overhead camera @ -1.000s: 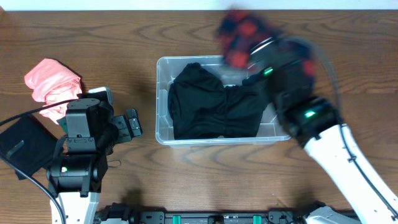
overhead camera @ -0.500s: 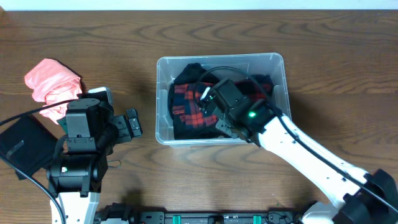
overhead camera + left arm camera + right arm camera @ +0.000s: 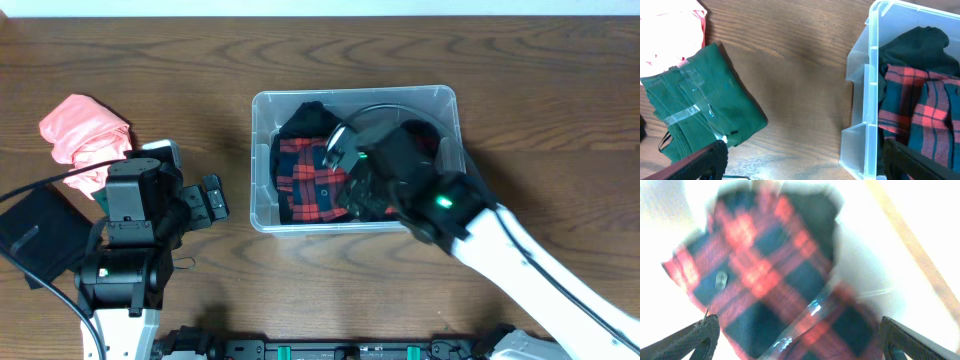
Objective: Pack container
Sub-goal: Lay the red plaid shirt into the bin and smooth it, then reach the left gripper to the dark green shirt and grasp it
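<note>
The clear container (image 3: 258, 160) stands mid-table and holds a black garment (image 3: 305, 118) with a red-and-black plaid garment (image 3: 305, 182) lying on top. My right gripper (image 3: 348, 170) hangs over the container, well above the plaid. In the right wrist view the plaid garment (image 3: 775, 275) fills the frame, blurred, and the right gripper (image 3: 800, 342) stands open with its fingers wide apart and gripping nothing. My left gripper (image 3: 212, 200) rests open left of the container; from its wrist I see the container's wall (image 3: 872, 75) and the plaid (image 3: 920, 110).
A pink cloth (image 3: 85, 130) lies at the far left. A folded dark green cloth (image 3: 700, 105) with clear tape lies beside it, under the left arm. Bare wood separates the left gripper (image 3: 802, 165) from the container.
The right arm swung the plaid garment from above the container's back edge down into it, then opened its jaws and let go. The left arm has not moved.
</note>
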Controlling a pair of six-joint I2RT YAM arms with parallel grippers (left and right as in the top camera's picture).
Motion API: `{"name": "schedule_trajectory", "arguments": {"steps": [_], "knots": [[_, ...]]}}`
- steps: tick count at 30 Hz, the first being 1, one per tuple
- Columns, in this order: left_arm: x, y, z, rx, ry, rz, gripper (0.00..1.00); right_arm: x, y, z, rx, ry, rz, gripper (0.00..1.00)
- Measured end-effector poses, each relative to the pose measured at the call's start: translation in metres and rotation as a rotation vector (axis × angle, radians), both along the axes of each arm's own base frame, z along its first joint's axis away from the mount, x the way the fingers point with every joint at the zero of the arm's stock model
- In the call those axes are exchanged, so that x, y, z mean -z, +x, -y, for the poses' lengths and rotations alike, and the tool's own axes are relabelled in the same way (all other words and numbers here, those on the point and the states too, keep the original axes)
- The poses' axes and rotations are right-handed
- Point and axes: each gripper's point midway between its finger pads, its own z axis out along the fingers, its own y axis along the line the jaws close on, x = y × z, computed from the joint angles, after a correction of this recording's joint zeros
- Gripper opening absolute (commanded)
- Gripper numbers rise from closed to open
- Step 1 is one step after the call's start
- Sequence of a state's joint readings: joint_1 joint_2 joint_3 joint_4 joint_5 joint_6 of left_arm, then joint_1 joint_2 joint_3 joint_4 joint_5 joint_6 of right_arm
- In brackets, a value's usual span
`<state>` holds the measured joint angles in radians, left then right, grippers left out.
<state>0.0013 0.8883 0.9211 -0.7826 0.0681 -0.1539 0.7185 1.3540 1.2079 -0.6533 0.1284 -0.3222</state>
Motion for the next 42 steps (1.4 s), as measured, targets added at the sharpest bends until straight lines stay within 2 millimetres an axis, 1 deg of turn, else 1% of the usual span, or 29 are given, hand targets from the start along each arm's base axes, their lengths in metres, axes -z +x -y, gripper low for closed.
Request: {"name": "schedule_trajectory", "arguments": {"steps": [1,2,3,4,5,6,7,9,10,11,13,15,16,22,24,27,28,29,31,33,35,36,37,38,40,42], "knots": [[0.0,0.0,0.0,0.0,0.0,0.0,0.98,-0.016,0.005,0.0,0.01,0.041,0.04,0.86],[0.0,0.0,0.0,0.0,0.0,0.0,0.98,-0.025,0.008,0.001,0.018,0.062,0.061,0.8],[0.0,0.0,0.0,0.0,0.0,0.0,0.98,-0.03,0.013,0.004,0.043,0.084,0.069,0.67],[0.0,0.0,0.0,0.0,0.0,0.0,0.98,-0.029,0.017,0.007,0.073,0.097,0.06,0.55],[0.0,0.0,0.0,0.0,0.0,0.0,0.98,-0.024,0.021,0.011,0.096,0.094,0.042,0.48],[0.0,0.0,0.0,0.0,0.0,0.0,0.98,-0.016,0.025,0.013,0.118,0.091,0.019,0.45],[0.0,0.0,0.0,0.0,0.0,0.0,0.98,-0.002,0.029,0.016,0.145,0.075,-0.023,0.44],[0.0,0.0,0.0,0.0,0.0,0.0,0.98,0.033,0.03,0.018,0.175,0.031,-0.125,0.43],[0.0,0.0,0.0,0.0,0.0,0.0,0.98,0.058,0.027,0.019,0.185,-0.006,-0.205,0.43],[0.0,0.0,0.0,0.0,0.0,-0.001,0.98,0.076,0.022,0.02,0.191,-0.034,-0.27,0.45],[0.0,0.0,0.0,0.0,0.0,0.0,0.98,0.12,0.005,0.022,0.201,-0.1,-0.432,0.52],[0.0,0.0,0.0,0.0,0.0,0.0,0.98,0.145,-0.004,0.023,0.212,-0.138,-0.522,0.57],[0.0,0.0,0.0,0.0,0.0,0.0,0.98,0.149,-0.004,0.023,0.217,-0.146,-0.538,0.58],[0.0,0.0,0.0,0.0,0.0,0.0,0.98,0.148,0.002,0.015,0.225,-0.119,-0.544,0.65],[0.0,0.0,0.0,0.0,0.0,0.0,0.98,0.146,0.004,0.013,0.224,-0.111,-0.537,0.68],[0.0,0.0,0.0,0.0,0.0,0.002,0.98,0.135,0.005,0.014,0.232,-0.103,-0.522,0.77],[-0.001,0.001,0.0,0.0,0.0,0.005,0.98,0.129,0.006,0.015,0.236,-0.094,-0.505,0.9],[-0.001,0.001,0.0,-0.001,0.002,0.008,0.98,0.12,0.009,0.016,0.242,-0.082,-0.476,0.99],[-0.001,0.001,-0.005,-0.02,0.018,0.007,0.98,0.091,0.018,0.019,0.255,-0.035,-0.385,0.99],[0.0,0.0,-0.017,-0.08,0.039,0.0,0.98,0.049,0.026,0.027,0.275,0.034,-0.268,0.99],[0.002,-0.002,-0.037,-0.182,0.049,-0.009,0.98,0.008,0.03,0.045,0.312,0.1,-0.171,0.99],[0.003,-0.003,-0.05,-0.24,0.049,-0.017,0.98,-0.014,0.032,0.059,0.346,0.135,-0.123,0.99],[0.007,-0.005,-0.065,-0.311,0.044,-0.03,0.98,-0.031,0.033,0.075,0.384,0.161,-0.087,0.99],[0.011,-0.006,-0.078,-0.372,0.036,-0.047,0.98,-0.042,0.032,0.09,0.423,0.178,-0.064,0.99],[0.022,-0.01,-0.103,-0.478,0.013,-0.088,0.98,-0.052,0.029,0.12,0.508,0.186,-0.051,0.99],[0.038,-0.013,-0.129,-0.58,-0.017,-0.141,0.98,-0.049,0.025,0.143,0.579,0.174,-0.075,0.99]]}}
